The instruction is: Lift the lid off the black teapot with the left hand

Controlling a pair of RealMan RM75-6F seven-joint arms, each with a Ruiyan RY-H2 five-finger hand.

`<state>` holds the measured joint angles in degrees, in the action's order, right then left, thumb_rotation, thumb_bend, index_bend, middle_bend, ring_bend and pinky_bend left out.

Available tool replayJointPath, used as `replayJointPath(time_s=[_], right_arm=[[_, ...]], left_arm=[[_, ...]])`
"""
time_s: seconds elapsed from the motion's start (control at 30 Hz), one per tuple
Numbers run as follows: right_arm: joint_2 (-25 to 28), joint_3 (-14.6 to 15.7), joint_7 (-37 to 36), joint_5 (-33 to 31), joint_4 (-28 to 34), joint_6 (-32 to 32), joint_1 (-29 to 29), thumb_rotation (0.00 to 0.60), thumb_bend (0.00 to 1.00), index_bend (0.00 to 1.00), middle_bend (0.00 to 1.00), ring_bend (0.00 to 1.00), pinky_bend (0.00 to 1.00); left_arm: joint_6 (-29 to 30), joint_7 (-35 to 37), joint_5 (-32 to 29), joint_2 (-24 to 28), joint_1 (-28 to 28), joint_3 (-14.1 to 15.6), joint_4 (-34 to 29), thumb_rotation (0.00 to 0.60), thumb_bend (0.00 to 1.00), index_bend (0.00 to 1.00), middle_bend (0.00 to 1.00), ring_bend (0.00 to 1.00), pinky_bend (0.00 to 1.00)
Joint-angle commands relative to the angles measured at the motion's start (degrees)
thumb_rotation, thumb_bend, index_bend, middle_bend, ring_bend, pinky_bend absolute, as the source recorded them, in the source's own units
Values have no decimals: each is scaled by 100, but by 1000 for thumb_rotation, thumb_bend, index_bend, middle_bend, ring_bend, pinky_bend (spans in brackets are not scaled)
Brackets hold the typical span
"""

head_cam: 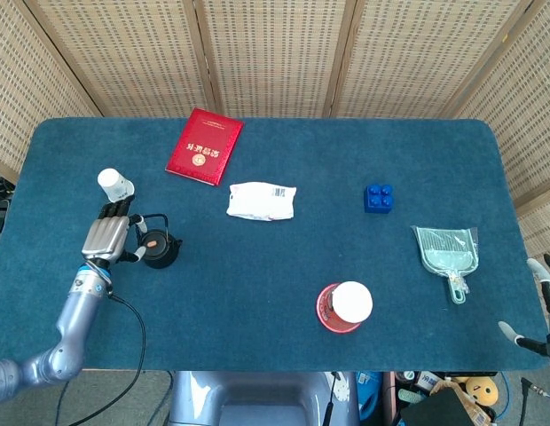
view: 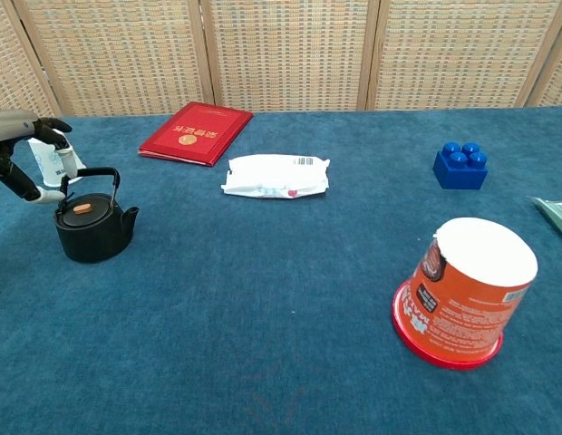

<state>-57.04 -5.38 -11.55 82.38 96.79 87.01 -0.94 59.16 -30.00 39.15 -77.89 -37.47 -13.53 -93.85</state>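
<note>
The black teapot (head_cam: 159, 252) stands at the table's left, its hoop handle upright. In the chest view the teapot (view: 94, 231) shows its lid (view: 82, 209) seated, with an orange knob on top. My left hand (head_cam: 108, 235) hovers just left of the pot with fingers partly curled and thumb apart, holding nothing. The chest view catches the left hand (view: 24, 156) at the frame's edge, its thumb tip close to the handle's left side; I cannot tell if it touches. My right hand (head_cam: 543, 309) hangs off the table's right front corner, fingers spread and empty.
A white paper cup (head_cam: 115, 184) stands right behind the left hand. Further off lie a red booklet (head_cam: 204, 145), a white packet (head_cam: 262, 201), a blue brick (head_cam: 378, 197), a green dustpan (head_cam: 447, 251) and an upturned orange tub (head_cam: 346, 306).
</note>
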Motion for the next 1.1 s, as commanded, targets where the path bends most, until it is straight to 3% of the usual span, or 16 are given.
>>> replayJointPath(time_s=[0.03, 0.33, 0.53, 1.1], right_arm=[[7, -2, -24, -3, -6, -1, -1, 600, 0, 0, 0, 0, 0], [25, 11, -85, 0, -23, -58, 20, 600, 0, 0, 0, 0, 0], [31, 10, -120, -2, -26, -60, 21, 600, 0, 0, 0, 0, 0], [48, 20, -164, 13, -29, -54, 18, 600, 0, 0, 0, 0, 0]], left_arm=[[78, -192, -262, -129, -129, 30, 15, 600, 334, 451, 0, 0, 0], [322, -542, -656, -358, -318, 121, 184, 600, 338, 501, 0, 0, 0], [349, -571, -789, -439, -374, 130, 279, 600, 411, 508, 0, 0, 0], [327, -540, -923, -591, -455, 170, 493, 600, 411, 508, 0, 0, 0]])
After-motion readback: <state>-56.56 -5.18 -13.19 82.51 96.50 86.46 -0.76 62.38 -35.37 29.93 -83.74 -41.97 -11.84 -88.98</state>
